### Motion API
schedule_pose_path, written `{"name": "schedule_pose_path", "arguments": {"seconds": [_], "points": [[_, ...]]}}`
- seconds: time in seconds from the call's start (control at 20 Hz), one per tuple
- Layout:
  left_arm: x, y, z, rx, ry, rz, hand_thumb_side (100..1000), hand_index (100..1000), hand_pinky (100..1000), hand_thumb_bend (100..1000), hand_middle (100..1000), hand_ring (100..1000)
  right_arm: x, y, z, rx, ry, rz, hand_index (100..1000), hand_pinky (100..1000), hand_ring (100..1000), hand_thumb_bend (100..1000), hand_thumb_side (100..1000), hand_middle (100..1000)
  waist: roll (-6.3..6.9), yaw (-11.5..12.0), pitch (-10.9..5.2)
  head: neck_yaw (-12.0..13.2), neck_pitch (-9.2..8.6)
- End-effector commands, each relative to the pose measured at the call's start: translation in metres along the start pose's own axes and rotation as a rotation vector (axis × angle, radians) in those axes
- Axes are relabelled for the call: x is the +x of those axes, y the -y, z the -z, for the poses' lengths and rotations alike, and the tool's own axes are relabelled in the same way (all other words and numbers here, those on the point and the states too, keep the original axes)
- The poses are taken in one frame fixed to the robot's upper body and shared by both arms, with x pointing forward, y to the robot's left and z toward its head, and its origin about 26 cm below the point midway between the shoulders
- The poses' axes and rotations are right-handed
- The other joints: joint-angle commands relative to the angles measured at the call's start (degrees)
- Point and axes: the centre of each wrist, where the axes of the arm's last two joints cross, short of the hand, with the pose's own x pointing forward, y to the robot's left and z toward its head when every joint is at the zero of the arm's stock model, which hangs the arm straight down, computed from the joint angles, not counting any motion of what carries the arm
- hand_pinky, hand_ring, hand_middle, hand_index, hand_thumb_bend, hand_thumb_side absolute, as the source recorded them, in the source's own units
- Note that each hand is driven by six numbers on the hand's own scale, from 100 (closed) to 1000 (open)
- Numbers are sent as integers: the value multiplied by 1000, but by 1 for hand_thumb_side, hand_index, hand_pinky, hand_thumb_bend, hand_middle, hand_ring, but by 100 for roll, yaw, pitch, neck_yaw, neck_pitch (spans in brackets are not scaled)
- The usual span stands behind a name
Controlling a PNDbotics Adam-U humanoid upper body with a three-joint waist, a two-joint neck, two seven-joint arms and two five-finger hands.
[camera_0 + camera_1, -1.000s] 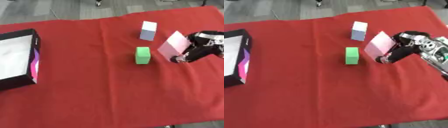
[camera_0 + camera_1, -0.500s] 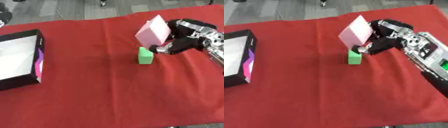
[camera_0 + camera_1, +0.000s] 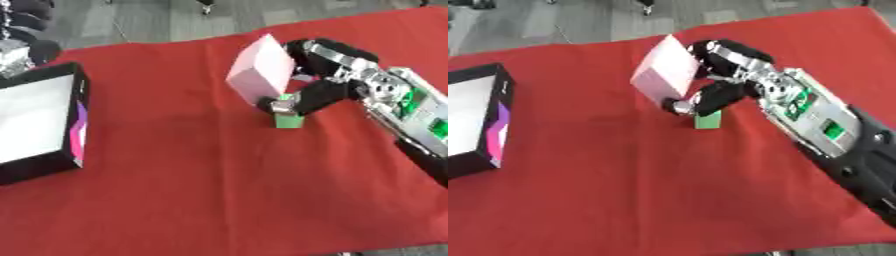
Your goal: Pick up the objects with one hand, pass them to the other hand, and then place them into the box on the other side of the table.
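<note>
Red cloth [image 3: 201, 190] covers the desk; wide bare stretch mid-desk btwn box and hand. Black box [image 3: 39, 122] w/ white inside sits at left edge. Right arm reaches in from right edge, right hand [image 3: 726, 75] curled round pink block [image 3: 665, 74], held tilted above cloth, further left than 0.5 s ago. Green block [image 3: 708, 120] on cloth just under hand. Left hand partly seen at top left corner.

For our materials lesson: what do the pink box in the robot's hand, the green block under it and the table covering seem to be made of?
Pink box: probably card, with matt flat faces and crisp edges; held by the right hand.
Green block: possibly foam or painted wood; plain, dull, no shine.
Table covering: red cloth, matt, with soft creases.
</note>
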Motion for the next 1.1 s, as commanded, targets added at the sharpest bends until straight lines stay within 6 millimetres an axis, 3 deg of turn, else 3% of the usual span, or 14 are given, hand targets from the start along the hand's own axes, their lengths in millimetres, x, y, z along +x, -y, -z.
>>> {"name": "schedule_pose_path", "arguments": {"seconds": [0.05, 0.55, 0.75, 0.8, 1.1], "points": [[19, -6, 0, -44, -4, 76, 585, 869, 832, 547, 813, 843, 6, -4, 9, -34, 87, -58, 639, 854, 692, 339, 100, 520, 72, 28, -178, -57, -9], [43, 13, 19, -158, 23, 111, 593, 874, 835, 540, 822, 847, 10, -25, 30, -5, 179, -81, 639, 841, 690, 330, 100, 522, 117, 60, -198, -121, -9], [52, 16, 22, -133, 38, 154, 567, 878, 838, 578, 826, 849, 14, -30, 33, 16, 206, -91, 638, 835, 687, 327, 100, 521, 132, 70, -200, -159, -9], [56, 17, 23, -119, 46, 178, 557, 879, 839, 548, 827, 850, 16, -32, 34, 26, 217, -97, 638, 835, 687, 326, 100, 521, 137, 73, -200, -170, -9], [70, 27, 28, -96, 92, 265, 523, 886, 847, 563, 837, 857, 20, -40, 38, 58, 256, -116, 638, 829, 684, 323, 100, 521, 153, 77, -197, -165, -9]]}}
